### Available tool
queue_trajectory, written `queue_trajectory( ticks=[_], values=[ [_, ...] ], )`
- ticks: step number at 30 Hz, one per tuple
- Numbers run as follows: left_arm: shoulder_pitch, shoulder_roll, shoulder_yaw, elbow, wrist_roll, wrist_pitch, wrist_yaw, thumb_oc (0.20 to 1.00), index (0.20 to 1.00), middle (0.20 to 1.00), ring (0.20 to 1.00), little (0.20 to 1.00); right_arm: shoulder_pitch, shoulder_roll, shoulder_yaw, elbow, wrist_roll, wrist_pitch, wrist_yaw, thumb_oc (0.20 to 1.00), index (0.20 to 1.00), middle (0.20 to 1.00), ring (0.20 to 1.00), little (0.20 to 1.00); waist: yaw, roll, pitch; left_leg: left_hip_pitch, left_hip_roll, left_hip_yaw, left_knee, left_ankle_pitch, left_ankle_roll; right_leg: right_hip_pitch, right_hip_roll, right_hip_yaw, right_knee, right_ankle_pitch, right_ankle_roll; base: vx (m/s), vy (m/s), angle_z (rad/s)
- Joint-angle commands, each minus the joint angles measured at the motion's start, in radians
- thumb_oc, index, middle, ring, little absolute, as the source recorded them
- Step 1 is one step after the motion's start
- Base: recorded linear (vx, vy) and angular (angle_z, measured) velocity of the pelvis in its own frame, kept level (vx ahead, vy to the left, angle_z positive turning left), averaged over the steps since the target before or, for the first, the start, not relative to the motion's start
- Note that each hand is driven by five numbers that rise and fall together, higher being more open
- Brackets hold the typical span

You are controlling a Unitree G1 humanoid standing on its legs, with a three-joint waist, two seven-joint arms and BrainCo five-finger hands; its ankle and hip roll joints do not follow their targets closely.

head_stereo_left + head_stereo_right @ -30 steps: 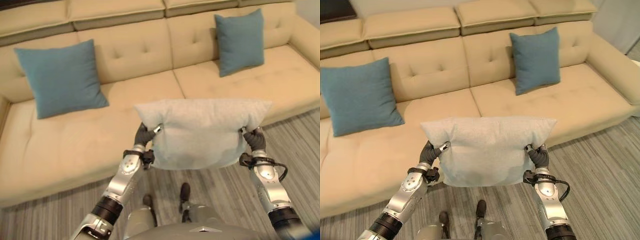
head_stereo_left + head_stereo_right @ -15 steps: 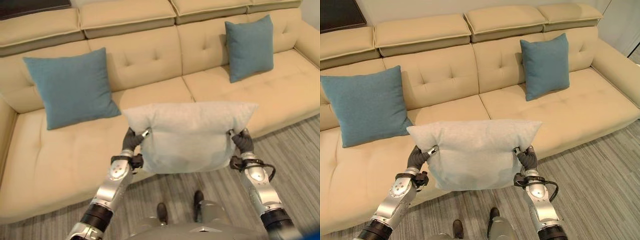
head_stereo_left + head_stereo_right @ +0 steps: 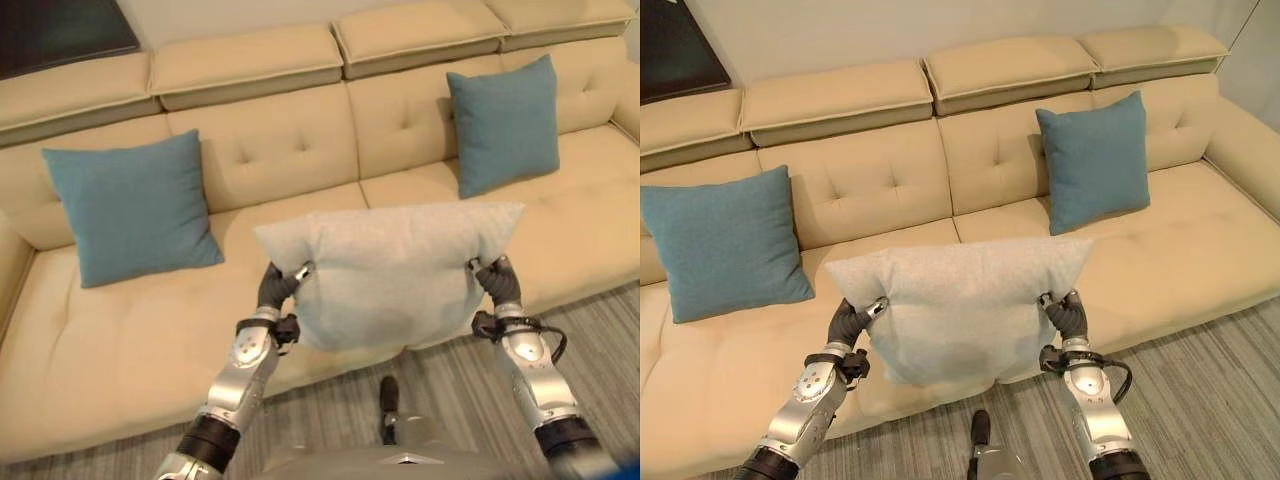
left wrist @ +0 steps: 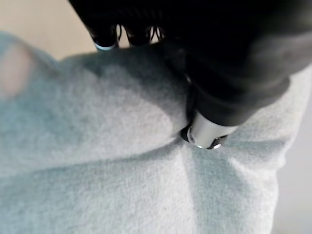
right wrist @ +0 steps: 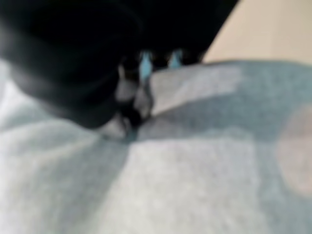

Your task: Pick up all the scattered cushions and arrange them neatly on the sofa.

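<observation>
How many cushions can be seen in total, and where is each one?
3. One teal cushion leans on the sofa backrest at the left, a second teal cushion at the right. The pale grey cushion is held between the left hand and right hand.

Two head eyes down onto one sofa (image 3: 120, 340); wrist cameras tight against the pale cushion (image 4: 122, 185).
</observation>
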Motion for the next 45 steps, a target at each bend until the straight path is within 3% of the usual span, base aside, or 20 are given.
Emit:
queue_trajectory(
  ticks=[1, 4, 5, 8, 12, 14, 17, 18, 22, 24, 25, 28, 39, 45],
  values=[
    [-0.080, 0.001, -0.029, -0.115, -0.034, -0.074, -0.044, 0.200, 0.200, 0.200, 0.200, 0.200, -0.032, 0.008, 0.014, -0.117, 0.029, -0.099, 0.029, 0.200, 0.200, 0.200, 0.200, 0.200, -0.015, -0.043, -0.017, -0.073, -0.072, 0.058, -0.112, -0.065, 0.047, 0.104, -0.044, 0.030, 0.012, -0.101, 0.119, 0.12, -0.038, 0.22],
    [-0.090, 0.003, -0.031, -0.114, -0.027, -0.072, -0.043, 0.200, 0.200, 0.200, 0.200, 0.200, -0.031, 0.007, 0.007, -0.114, 0.032, -0.098, 0.021, 0.200, 0.200, 0.200, 0.200, 0.200, -0.009, -0.045, -0.012, -0.119, -0.070, 0.085, -0.161, -0.032, 0.048, 0.116, -0.040, 0.022, 0.010, -0.114, 0.120, 0.09, 0.011, 0.20],
    [-0.096, 0.005, -0.031, -0.115, -0.016, -0.071, -0.034, 0.200, 0.200, 0.200, 0.200, 0.200, -0.034, 0.012, 0.003, -0.112, 0.033, -0.100, 0.011, 0.200, 0.200, 0.200, 0.200, 0.200, -0.006, -0.042, -0.010, -0.148, -0.054, 0.108, -0.188, 0.008, 0.041, 0.129, -0.032, 0.014, 0.011, -0.128, 0.118, 0.17, 0.085, 0.08],
    [-0.090, 0.009, -0.027, -0.120, -0.008, -0.072, -0.036, 0.200, 0.200, 0.200, 0.200, 0.200, -0.029, 0.026, 0.000, -0.117, 0.037, -0.100, 0.016, 0.200, 0.200, 0.200, 0.200, 0.200, -0.005, -0.028, -0.020, -0.088, -0.058, 0.124, -0.279, 0.004, 0.045, 0.131, -0.025, 0.013, 0.051, -0.152, 0.130, 0.14, 0.106, -0.01],
    [-0.087, 0.019, -0.021, -0.136, 0.002, -0.074, -0.033, 0.200, 0.200, 0.200, 0.200, 0.200, -0.032, 0.040, -0.004, -0.116, 0.027, -0.093, 0.017, 0.200, 0.200, 0.200, 0.200, 0.200, 0.002, -0.021, -0.036, -0.046, -0.093, 0.115, -0.325, -0.011, 0.068, 0.122, -0.056, 0.021, 0.109, -0.157, 0.152, 0.13, 0.163, -0.16],
    [-0.082, 0.032, -0.007, -0.145, 0.002, -0.073, -0.031, 0.200, 0.200, 0.200, 0.200, 0.200, -0.045, 0.052, 0.002, -0.113, 0.012, -0.087, 0.021, 0.200, 0.200, 0.200, 0.200, 0.200, 0.008, -0.014, -0.033, -0.002, -0.107, 0.128, -0.355, -0.026, 0.095, 0.077, -0.089, 0.026, 0.212, -0.126, 0.187, 0.09, 0.184, -0.21],
    [-0.081, 0.038, -0.004, -0.147, 0.001, -0.075, -0.029, 0.200, 0.200, 0.200, 0.200, 0.200, -0.051, 0.058, 0.005, -0.112, 0.012, -0.086, 0.023, 0.200, 0.200, 0.200, 0.200, 0.200, 0.009, -0.013, -0.027, 0.006, -0.108, 0.134, -0.360, -0.027, 0.103, 0.045, -0.101, 0.034, 0.268, -0.105, 0.201, 0.02, 0.099, -0.25],
    [-0.076, 0.049, 0.004, -0.145, 0.011, -0.076, -0.029, 0.200, 0.200, 0.200, 0.200, 0.200, -0.053, 0.073, 0.003, -0.107, 0.014, -0.087, 0.026, 0.200, 0.200, 0.200, 0.200, 0.200, 0.001, -0.007, -0.017, 0.027, -0.114, 0.121, -0.372, -0.036, 0.114, 0.001, -0.095, 0.085, 0.309, -0.096, 0.208, 0.09, 0.066, 0.01],
    [-0.069, 0.049, 0.012, -0.141, 0.011, -0.078, -0.034, 0.200, 0.200, 0.200, 0.200, 0.200, -0.057, 0.073, -0.002, -0.102, 0.014, -0.087, 0.026, 0.200, 0.200, 0.200, 0.200, 0.200, -0.005, 0.002, -0.020, 0.050, -0.120, 0.107, -0.405, -0.032, 0.109, -0.016, -0.095, 0.107, 0.215, -0.095, 0.200, 0.09, 0.000, 0.19],
    [-0.078, 0.044, 0.011, -0.137, 0.010, -0.085, -0.037, 0.200, 0.200, 0.200, 0.200, 0.200, -0.054, 0.070, -0.008, -0.101, 0.010, -0.089, 0.020, 0.200, 0.200, 0.200, 0.200, 0.200, -0.023, -0.005, -0.017, 0.060, -0.139, 0.077, -0.402, -0.038, 0.106, -0.016, -0.086, 0.171, 0.116, -0.074, 0.206, 0.09, -0.053, 0.19],
    [-0.077, 0.041, 0.010, -0.134, 0.016, -0.088, -0.039, 0.200, 0.200, 0.200, 0.200, 0.200, -0.054, 0.070, -0.007, -0.096, 0.002, -0.090, 0.019, 0.200, 0.200, 0.200, 0.200, 0.200, -0.022, -0.008, -0.020, 0.063, -0.143, 0.077, -0.402, -0.042, 0.105, -0.005, -0.088, 0.172, 0.097, -0.069, 0.204, 0.08, -0.074, 0.45],
    [-0.072, 0.041, 0.016, -0.139, 0.018, -0.087, -0.037, 0.200, 0.200, 0.200, 0.200, 0.200, -0.061, 0.062, -0.008, -0.089, -0.005, -0.090, 0.014, 0.200, 0.200, 0.200, 0.200, 0.200, -0.013, -0.012, -0.031, 0.067, -0.143, 0.076, -0.404, -0.042, 0.101, 0.022, -0.089, 0.162, 0.077, -0.057, 0.206, 0.04, -0.067, 0.40],
    [-0.048, 0.035, 0.036, -0.155, 0.018, -0.081, -0.033, 0.200, 0.200, 0.200, 0.200, 0.200, -0.045, 0.025, -0.029, -0.107, -0.026, -0.077, 0.020, 0.200, 0.200, 0.200, 0.200, 0.200, -0.002, -0.003, -0.075, 0.119, -0.124, 0.040, -0.444, -0.038, 0.075, 0.116, -0.073, 0.101, 0.036, -0.100, 0.175, 0.09, -0.071, 0.15],
    [-0.149, 0.044, 0.029, -0.148, 0.032, -0.099, 0.014, 0.200, 0.200, 0.200, 0.200, 0.200, -0.138, -0.021, -0.022, -0.111, -0.066, -0.080, -0.022, 0.200, 0.200, 0.200, 0.200, 0.200, 0.001, 0.001, -0.034, 0.060, -0.117, 0.030, -0.425, -0.043, 0.067, 0.068, -0.079, 0.075, 0.050, -0.111, 0.168, 0.01, -0.040, 0.13]
  ],
)
